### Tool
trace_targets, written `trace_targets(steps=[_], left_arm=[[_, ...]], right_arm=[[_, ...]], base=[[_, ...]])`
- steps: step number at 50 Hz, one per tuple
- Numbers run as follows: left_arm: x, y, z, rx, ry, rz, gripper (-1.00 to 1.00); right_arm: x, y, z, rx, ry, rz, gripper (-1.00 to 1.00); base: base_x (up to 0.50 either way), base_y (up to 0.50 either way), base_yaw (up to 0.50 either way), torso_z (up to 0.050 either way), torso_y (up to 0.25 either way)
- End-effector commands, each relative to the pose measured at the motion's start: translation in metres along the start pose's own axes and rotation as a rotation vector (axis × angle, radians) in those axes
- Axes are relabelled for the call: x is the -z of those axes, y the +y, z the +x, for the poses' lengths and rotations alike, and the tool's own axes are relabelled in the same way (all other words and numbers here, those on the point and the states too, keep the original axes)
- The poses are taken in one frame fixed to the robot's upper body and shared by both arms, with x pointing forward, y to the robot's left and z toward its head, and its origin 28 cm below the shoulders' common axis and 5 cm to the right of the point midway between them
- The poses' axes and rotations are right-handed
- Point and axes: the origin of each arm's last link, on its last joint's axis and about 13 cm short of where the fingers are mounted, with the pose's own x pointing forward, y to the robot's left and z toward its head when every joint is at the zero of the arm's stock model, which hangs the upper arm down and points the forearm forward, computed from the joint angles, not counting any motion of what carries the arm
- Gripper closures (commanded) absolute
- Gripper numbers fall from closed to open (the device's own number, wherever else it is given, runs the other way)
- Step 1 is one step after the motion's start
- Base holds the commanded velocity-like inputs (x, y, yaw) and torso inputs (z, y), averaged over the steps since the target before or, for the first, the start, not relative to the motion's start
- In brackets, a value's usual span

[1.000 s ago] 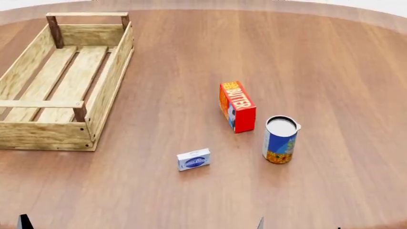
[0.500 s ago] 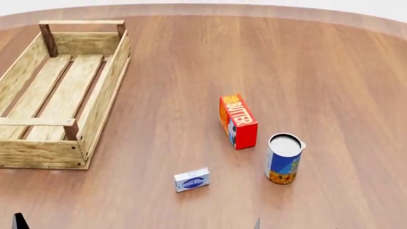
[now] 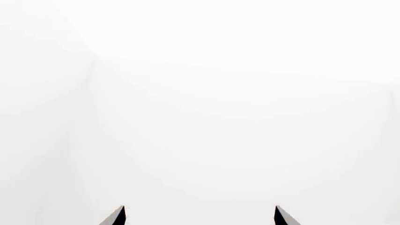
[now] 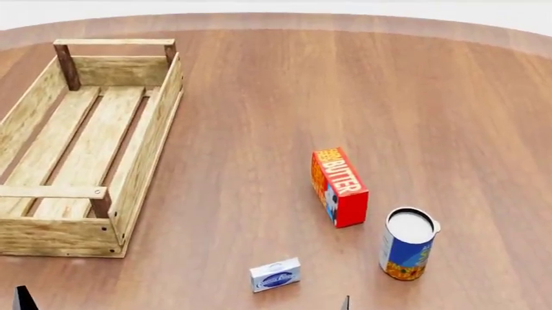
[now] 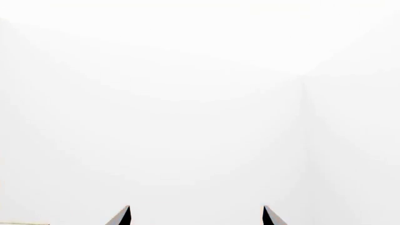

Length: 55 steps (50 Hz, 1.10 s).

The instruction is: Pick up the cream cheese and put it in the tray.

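Note:
The cream cheese, a small flat pale box with a blue oval logo, lies on the round wooden table near its front edge in the head view. The tray, a long light-wood crate with dark corner posts, stands empty at the left. My left gripper is open and empty, its wrist view showing only white wall. My right gripper is open and empty too. In the head view one dark left fingertip and one right fingertip peek in at the bottom edge, the right one just right of the cream cheese.
A red-orange butter box stands upright right of the table's middle. A blue-and-orange can stands to its front right. Bare wooden table lies between the tray and these items. The table's curved far edge is at the back.
The head view has shifted: all the objects sit lower in the picture and slightly further right than before. The objects have not moved on the table. Both fingertips stay at the bottom edge.

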Motion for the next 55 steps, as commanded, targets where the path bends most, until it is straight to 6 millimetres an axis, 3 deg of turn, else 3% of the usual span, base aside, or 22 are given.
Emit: trace_targets(steps=[1, 55], left_arm=[[-0.0008, 0.0004, 0.0001, -0.005, -0.006, 0.002, -1.00], [-0.0010, 0.0019, 0.0007, -0.034, -0.027, 0.001, -1.00]], right_arm=[[0.0007, 0.0010, -0.0004, -0.002, -0.001, -0.009, -1.00], [0.0023, 0.0040, -0.0014, -0.015, 0.002, -0.019, -1.00]], base=[[0.19, 0.11, 0.00, 0.000, 0.000], [0.16, 0.14, 0.00, 0.000, 0.000]])
